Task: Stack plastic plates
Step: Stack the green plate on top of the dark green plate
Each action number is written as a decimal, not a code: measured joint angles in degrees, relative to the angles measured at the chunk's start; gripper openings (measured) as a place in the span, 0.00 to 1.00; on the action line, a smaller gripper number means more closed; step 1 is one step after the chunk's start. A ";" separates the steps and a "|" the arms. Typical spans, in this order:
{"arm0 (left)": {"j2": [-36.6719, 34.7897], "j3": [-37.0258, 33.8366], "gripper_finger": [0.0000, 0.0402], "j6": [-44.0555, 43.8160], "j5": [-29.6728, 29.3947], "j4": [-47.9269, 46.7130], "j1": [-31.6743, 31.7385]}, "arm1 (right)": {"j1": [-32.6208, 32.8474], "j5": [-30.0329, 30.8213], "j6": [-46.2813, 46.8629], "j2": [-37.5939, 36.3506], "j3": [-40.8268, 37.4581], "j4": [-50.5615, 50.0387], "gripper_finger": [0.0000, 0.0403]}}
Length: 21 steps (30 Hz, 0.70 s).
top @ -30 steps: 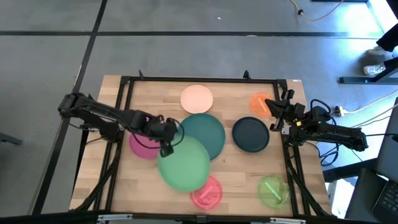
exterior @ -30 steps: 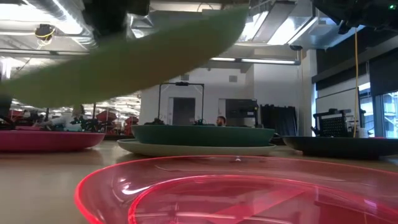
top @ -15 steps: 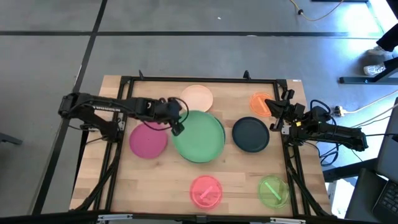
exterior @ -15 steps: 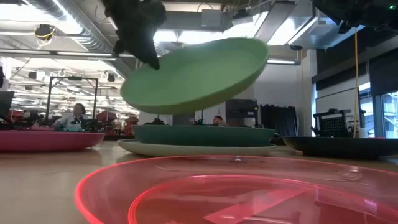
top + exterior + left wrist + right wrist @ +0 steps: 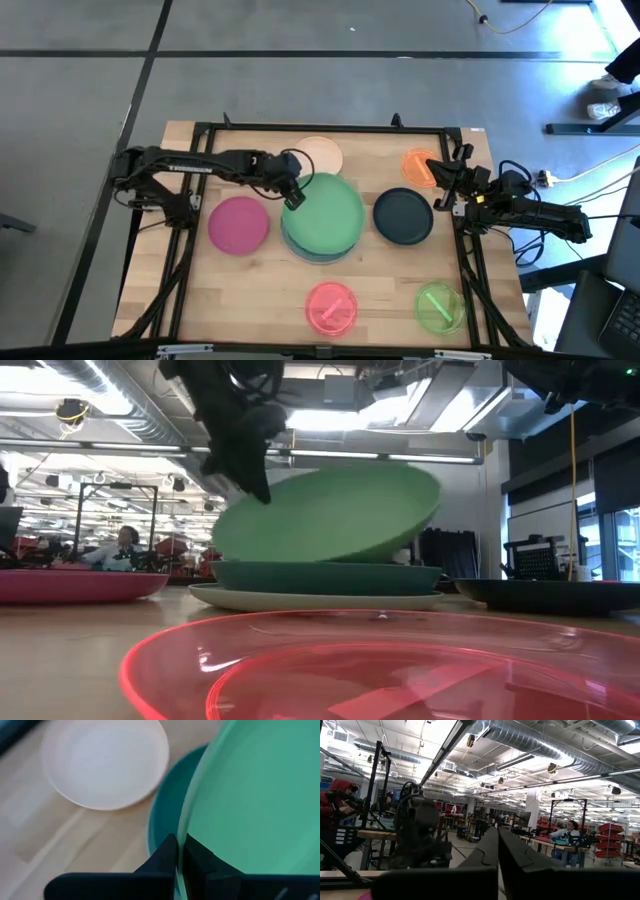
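Note:
My left gripper (image 5: pixel 293 196) is shut on the light green plate (image 5: pixel 328 214), which it holds tilted over the teal plate (image 5: pixel 325 576). The teal plate lies on the pale blue-grey plate (image 5: pixel 315 599) at the table's middle. In the left wrist view the green plate (image 5: pixel 250 795) fills the right side, with the teal plate (image 5: pixel 167 815) under it. My right gripper (image 5: pixel 437 187) is shut and waits at the table's right edge, between the orange plate (image 5: pixel 419 166) and the dark navy plate (image 5: pixel 403 216). My left gripper pinches the light green plate's rim (image 5: pixel 186 840) on the plate's left side, one finger above the rim and one below. Its fingers slant down from the table's left. The held side (image 5: pixel 240 520) is raised, and the plate's underside (image 5: pixel 400 556) comes down to the teal plate's rim.
The magenta plate (image 5: pixel 238 222) lies left of the stack and the peach plate (image 5: pixel 318 155) near the far edge. The pink plate (image 5: pixel 332 307) and the lime plate (image 5: pixel 438 305) lie near the near edge. A black frame (image 5: pixel 300 128) rims the table.
My left gripper has carried the light green plate from the table's near middle toward the far edge and right, until it stands over the teal plate. It has then come down a little, so the plate has dropped from just above the stack to just on it, still tilted.

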 joint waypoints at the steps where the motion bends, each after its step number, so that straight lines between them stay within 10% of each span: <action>1: 0.55 0.00 0.02 -0.04 0.22 0.07 0.00 | -0.02 -0.02 0.00 0.00 0.00 -0.02 0.00; 21: 7.45 0.04 0.12 2.97 -0.18 3.64 0.52 | 0.00 -0.04 -0.07 0.00 0.02 -0.02 0.00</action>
